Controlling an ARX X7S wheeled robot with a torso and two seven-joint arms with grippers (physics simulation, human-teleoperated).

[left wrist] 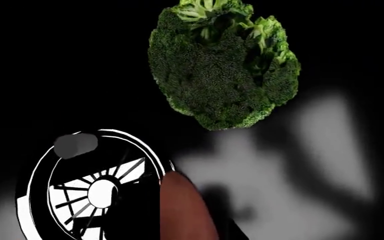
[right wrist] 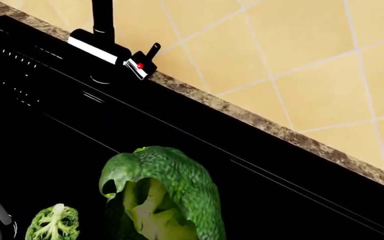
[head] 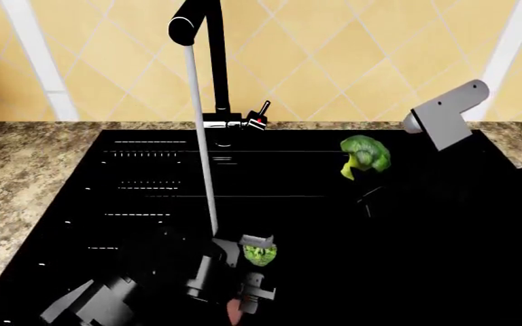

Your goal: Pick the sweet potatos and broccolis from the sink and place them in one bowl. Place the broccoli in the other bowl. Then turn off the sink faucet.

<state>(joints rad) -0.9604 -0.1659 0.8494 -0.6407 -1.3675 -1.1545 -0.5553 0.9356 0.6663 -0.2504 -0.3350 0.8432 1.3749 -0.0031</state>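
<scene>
Between the dark fingers of my left gripper sits a reddish-brown sweet potato, low in the black sink; the gripper is shut on it. A broccoli lies on the sink floor just beyond, seen in the head view as a broccoli beside my left gripper. My right gripper holds a second broccoli up over the sink's right half; in the right wrist view that held broccoli fills the lower middle. The faucet is running. No bowl is in view.
A water stream falls toward the drain. The faucet handle with a red dot sits at the back rim. Speckled stone counter surrounds the sink, with a tiled wall behind.
</scene>
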